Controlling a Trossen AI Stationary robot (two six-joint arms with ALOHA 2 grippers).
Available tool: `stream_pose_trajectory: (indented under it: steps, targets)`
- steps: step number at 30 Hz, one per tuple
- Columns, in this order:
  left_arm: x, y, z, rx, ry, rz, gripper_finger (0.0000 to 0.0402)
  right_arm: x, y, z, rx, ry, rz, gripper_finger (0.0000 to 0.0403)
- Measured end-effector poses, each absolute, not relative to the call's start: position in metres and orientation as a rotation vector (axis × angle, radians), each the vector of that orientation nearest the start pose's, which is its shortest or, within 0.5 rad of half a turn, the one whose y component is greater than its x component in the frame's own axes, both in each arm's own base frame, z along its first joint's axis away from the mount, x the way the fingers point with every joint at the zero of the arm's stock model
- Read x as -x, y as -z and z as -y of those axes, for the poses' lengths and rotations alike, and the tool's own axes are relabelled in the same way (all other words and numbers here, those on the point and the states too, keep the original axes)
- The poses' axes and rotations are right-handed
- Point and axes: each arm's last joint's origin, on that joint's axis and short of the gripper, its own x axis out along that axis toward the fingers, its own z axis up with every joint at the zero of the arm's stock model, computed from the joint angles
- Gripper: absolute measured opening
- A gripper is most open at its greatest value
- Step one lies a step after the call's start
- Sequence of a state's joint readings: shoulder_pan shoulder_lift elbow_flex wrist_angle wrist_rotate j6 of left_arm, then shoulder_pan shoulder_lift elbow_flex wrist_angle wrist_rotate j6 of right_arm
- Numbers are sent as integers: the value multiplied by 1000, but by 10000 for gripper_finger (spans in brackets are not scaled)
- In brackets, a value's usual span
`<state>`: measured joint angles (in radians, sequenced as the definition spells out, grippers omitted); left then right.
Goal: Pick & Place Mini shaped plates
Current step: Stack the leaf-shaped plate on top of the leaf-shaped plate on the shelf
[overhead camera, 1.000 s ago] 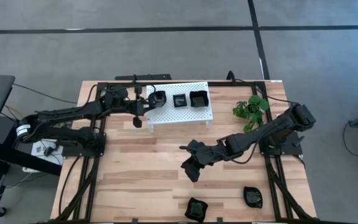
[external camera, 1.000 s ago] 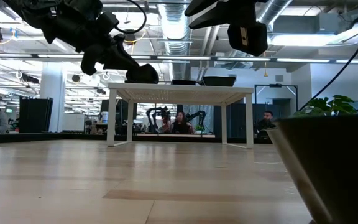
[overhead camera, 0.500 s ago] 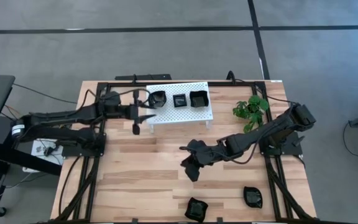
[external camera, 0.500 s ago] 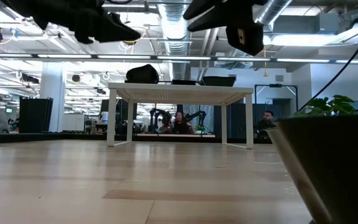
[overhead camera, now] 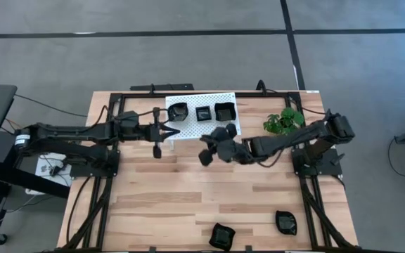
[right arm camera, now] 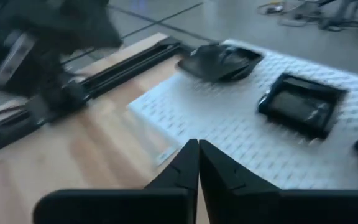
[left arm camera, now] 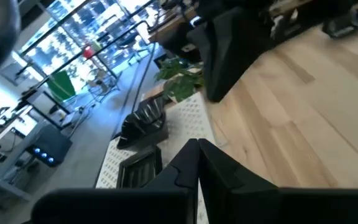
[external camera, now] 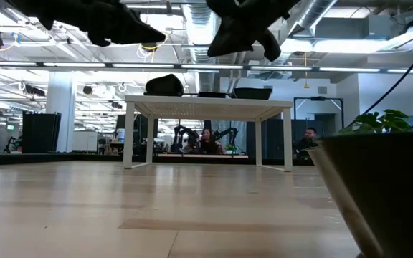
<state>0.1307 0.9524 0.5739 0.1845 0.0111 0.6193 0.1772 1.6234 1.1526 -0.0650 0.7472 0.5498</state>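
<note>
Three black mini shaped plates sit on the white perforated rack [overhead camera: 201,125]: a rounded one [overhead camera: 178,110] at its left end, a small square one [overhead camera: 203,113] in the middle, and a larger one [overhead camera: 224,111] at its right end. Two more plates [overhead camera: 222,235] [overhead camera: 285,222] lie on the table near its front edge. My left gripper [overhead camera: 171,130] hovers shut just off the rack's near left corner. My right gripper [overhead camera: 213,135] hovers shut over the rack's near edge. Both are empty, as the wrist views show [left arm camera: 197,155] [right arm camera: 197,155].
A small green plant [overhead camera: 283,121] stands to the right of the rack. The two arms come close to each other in front of the rack. Bare wooden tabletop [overhead camera: 167,190] spreads between the rack and the front plates. In the low view a dark object [external camera: 378,201] fills the right foreground.
My left gripper has let go of the rounded plate, which stays on the rack's left end. It has drawn back toward the table's near edge and shut. My right gripper has swung from mid-table toward the far edge, up to the rack, turning as it went.
</note>
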Motion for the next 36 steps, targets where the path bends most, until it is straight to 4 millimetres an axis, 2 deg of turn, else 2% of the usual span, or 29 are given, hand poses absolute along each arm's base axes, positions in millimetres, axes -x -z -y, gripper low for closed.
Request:
stream_pose_trajectory:
  steps: [5,8,13,17,21,29,36]
  targets:
    - [-230,-257,-30,-553,-75,-185,7,-356,-264,-12,-275,755,-316,3]
    - [-245,-248,-32,-555,-99,-168,5,-356,-264,-6,-248,777,-320,5]
    - [-266,-235,-31,-547,-212,-129,5,-348,-276,-16,-159,790,-304,3]
    - [-273,-221,-33,-551,-354,-203,5,-342,-284,-26,-122,833,-272,2]
    - [-274,-216,-34,-554,-500,-266,5,-339,-287,-36,-88,818,-273,2]
    - [-272,-218,-30,-552,-619,-288,5,-338,-286,-43,-83,796,-276,1]
    - [-271,-215,-25,-531,-618,-313,5,-337,-285,-47,-82,788,-288,1]
